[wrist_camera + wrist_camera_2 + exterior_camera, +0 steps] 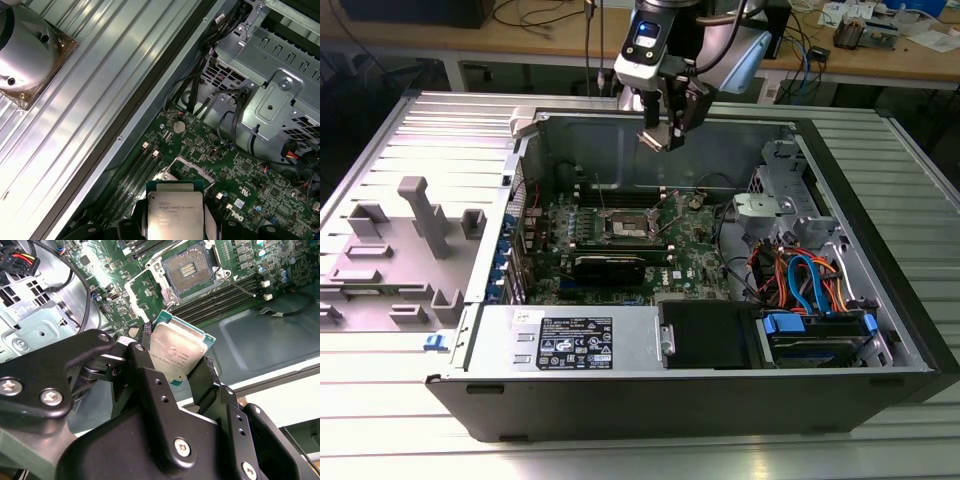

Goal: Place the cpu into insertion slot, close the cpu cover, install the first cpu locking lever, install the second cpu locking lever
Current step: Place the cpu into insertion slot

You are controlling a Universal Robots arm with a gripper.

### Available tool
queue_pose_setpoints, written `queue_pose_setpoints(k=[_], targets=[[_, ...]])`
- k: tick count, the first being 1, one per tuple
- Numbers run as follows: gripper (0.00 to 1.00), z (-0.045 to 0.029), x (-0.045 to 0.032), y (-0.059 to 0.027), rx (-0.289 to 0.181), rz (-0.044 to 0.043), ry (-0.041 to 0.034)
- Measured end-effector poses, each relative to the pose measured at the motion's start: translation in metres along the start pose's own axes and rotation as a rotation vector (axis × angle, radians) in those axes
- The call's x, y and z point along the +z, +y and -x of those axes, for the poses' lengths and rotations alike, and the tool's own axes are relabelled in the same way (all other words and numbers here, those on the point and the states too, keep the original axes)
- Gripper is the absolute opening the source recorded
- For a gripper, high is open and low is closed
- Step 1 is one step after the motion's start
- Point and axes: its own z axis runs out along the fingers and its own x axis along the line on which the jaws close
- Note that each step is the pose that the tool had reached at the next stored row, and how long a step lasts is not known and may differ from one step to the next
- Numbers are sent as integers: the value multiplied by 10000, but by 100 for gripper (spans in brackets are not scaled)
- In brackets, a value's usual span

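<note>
Exterior view: the gripper [660, 133] hangs above the open computer case [880, 300], well clear of the green motherboard [695, 250], its fingers pinching the cpu [651, 139] by two opposite edges. Second wrist view: the socket [192, 270] lies uncovered with its contacts exposed, and the chip is held apart from it. In both wrist views the chip's metal top faces the camera. The chip is rectangular, with one side slightly longer, and is held tilted.

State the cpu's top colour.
The cpu is silvery-tan, green-edged; best in the second wrist view.
</note>
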Motion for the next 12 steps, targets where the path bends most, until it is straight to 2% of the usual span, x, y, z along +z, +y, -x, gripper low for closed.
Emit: queue_pose_setpoints(k=[1, 12], targets=[[54, 1, 33, -3, 0, 0, 0], [54, 2, 70, -12, 6, 1, -1]])
